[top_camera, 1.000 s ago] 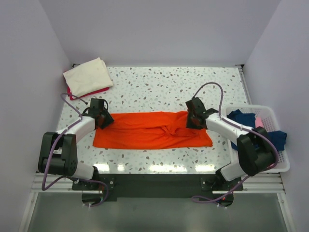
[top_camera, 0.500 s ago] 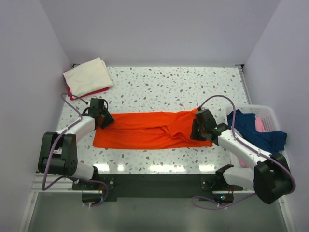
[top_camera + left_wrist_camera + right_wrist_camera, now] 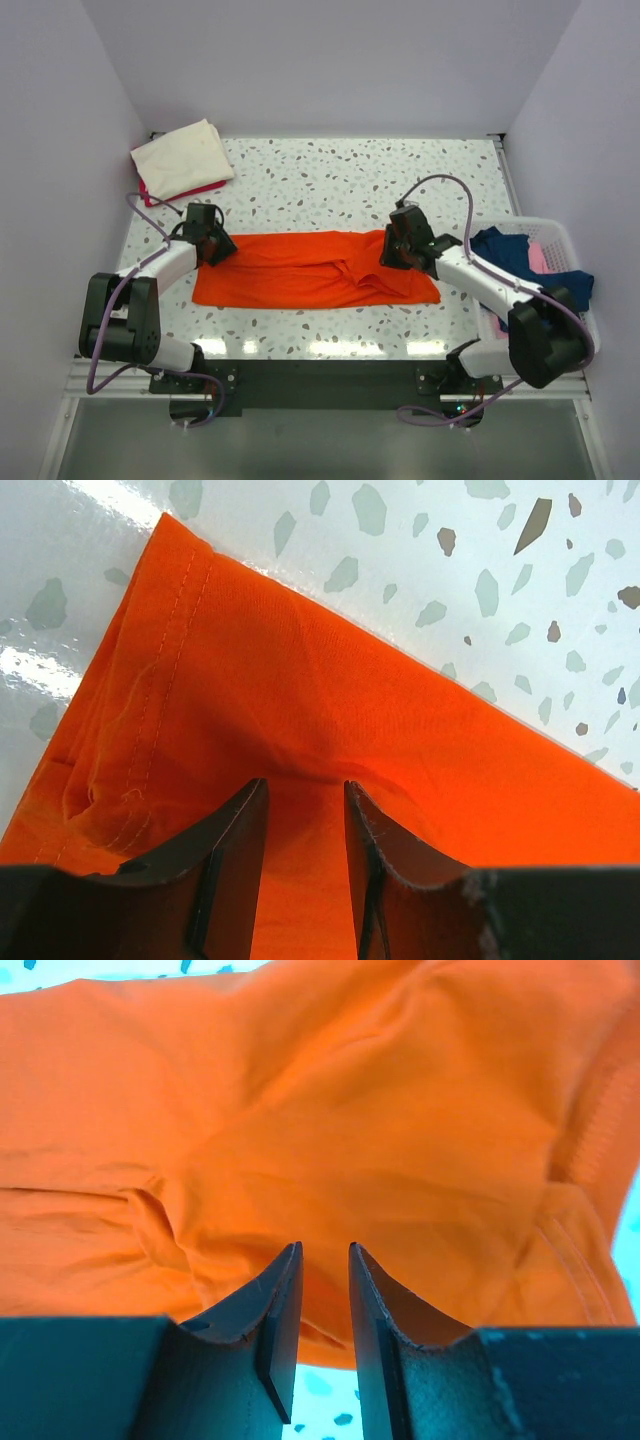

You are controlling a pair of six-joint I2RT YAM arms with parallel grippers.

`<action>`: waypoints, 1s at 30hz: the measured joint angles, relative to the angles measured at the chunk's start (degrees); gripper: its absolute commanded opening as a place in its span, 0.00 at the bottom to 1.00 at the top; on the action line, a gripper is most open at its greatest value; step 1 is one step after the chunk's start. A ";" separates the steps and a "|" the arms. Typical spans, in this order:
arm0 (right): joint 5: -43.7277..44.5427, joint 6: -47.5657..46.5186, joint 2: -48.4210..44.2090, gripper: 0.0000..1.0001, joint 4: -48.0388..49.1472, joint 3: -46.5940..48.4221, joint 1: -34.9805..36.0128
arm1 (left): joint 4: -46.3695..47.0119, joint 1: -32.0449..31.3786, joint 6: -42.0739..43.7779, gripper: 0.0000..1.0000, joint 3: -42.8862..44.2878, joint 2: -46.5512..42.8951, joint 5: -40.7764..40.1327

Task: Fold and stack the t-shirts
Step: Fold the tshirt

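The bright orange t-shirt [image 3: 300, 272] lies as a long flat band across the near part of the table. My left gripper [image 3: 218, 249] stands over its far left corner, jaws apart, tips down on the cloth [image 3: 300, 660] with a small crease between them. My right gripper [image 3: 397, 250] is over the rumpled right end near the far edge, jaws a little apart and above the cloth [image 3: 350, 1110]; speckled table shows through the gap. A folded cream t-shirt [image 3: 183, 158] rests on a magenta one [image 3: 197, 192] at the back left.
A white lattice basket [image 3: 578, 346] stands at the right edge, holding a navy blue shirt [image 3: 508, 250] and a pale pink one [image 3: 537, 254]. White walls close in the left, back and right sides. The right arm's cable [image 3: 440, 185] arcs above its gripper.
The right gripper swung toward the shirt's near right corner, then came back to the far edge of the right end. The left gripper and the shirt have stayed still.
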 measured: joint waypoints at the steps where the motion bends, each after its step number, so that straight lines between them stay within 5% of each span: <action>1: 0.15 0.04 1.49 0.28 0.79 0.59 0.59 | 0.02 0.00 0.02 0.41 0.00 0.00 0.04; 11: 1.38 3.89 5.33 0.29 4.15 -3.17 11.93 | 0.00 0.00 0.04 0.41 0.44 -0.02 0.09; 23: 1.62 5.62 6.51 0.30 5.09 -4.98 12.28 | -0.04 0.00 0.11 0.47 0.46 -0.31 0.22; 30: 2.45 5.62 -0.55 0.35 0.09 -3.96 12.28 | -1.40 0.00 0.46 0.48 0.63 -4.13 -0.52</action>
